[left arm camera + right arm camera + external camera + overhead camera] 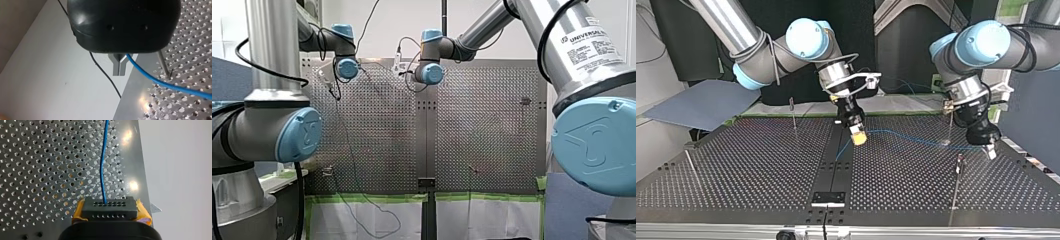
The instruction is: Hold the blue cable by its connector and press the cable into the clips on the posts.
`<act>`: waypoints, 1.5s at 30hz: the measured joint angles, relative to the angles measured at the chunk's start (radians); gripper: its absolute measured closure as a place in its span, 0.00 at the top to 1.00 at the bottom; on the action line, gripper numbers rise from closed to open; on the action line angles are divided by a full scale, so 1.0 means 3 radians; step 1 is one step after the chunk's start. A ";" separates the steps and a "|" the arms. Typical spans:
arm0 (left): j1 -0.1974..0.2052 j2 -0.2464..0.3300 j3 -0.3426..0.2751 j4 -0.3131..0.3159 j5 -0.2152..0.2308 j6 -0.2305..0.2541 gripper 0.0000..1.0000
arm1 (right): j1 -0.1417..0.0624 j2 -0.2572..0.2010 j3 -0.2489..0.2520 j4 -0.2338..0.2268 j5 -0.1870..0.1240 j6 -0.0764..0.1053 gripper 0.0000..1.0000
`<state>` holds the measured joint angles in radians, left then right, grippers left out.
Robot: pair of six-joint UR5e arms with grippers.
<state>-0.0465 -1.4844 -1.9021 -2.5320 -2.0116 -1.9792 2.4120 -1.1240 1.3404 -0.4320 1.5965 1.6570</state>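
Observation:
In the right wrist view my right gripper (110,214) is shut on the black connector (110,206), held between its yellow pads (143,213). The blue cable (102,170) runs straight ahead from the connector over the perforated table. In the top view my right gripper (858,137) hangs over the table's middle. The cable (916,139) stretches from there to my left gripper (990,150) at that view's right. In the left wrist view the metal fingers (117,67) of my left gripper are shut, with the cable (160,83) coming out beside them, next to a thin post (163,63).
Thin posts stand on the perforated table (746,170): one at the top view's far left (691,167), one at the back left (793,117), one near the front right (957,182) and one close to my left gripper (949,125). A black wire (105,75) hangs past the table's edge.

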 joint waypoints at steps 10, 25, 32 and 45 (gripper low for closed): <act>0.0128 -0.0153 0.0051 -0.0001 0.0128 -0.0055 0.00 | -0.0012 0.0000 -0.0027 0.0007 -0.0023 -0.0005 0.00; 0.0253 -0.0181 0.0053 0.0051 0.0302 -0.0067 0.00 | -0.0073 0.0004 -0.0030 0.0008 -0.0029 -0.0005 0.00; 0.0341 -0.0253 0.0061 0.0108 0.0445 -0.0141 0.00 | -0.0115 0.0005 -0.0027 0.0008 -0.0029 -0.0005 0.00; 0.0473 -0.0381 0.0107 0.0250 0.0655 -0.0254 0.00 | -0.0187 0.0010 -0.0031 0.0007 -0.0029 0.0001 0.00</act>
<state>0.0954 -1.5988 -1.8700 -2.4569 -1.8152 -2.0555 2.3559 -1.1210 1.3312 -0.4299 1.5877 1.6573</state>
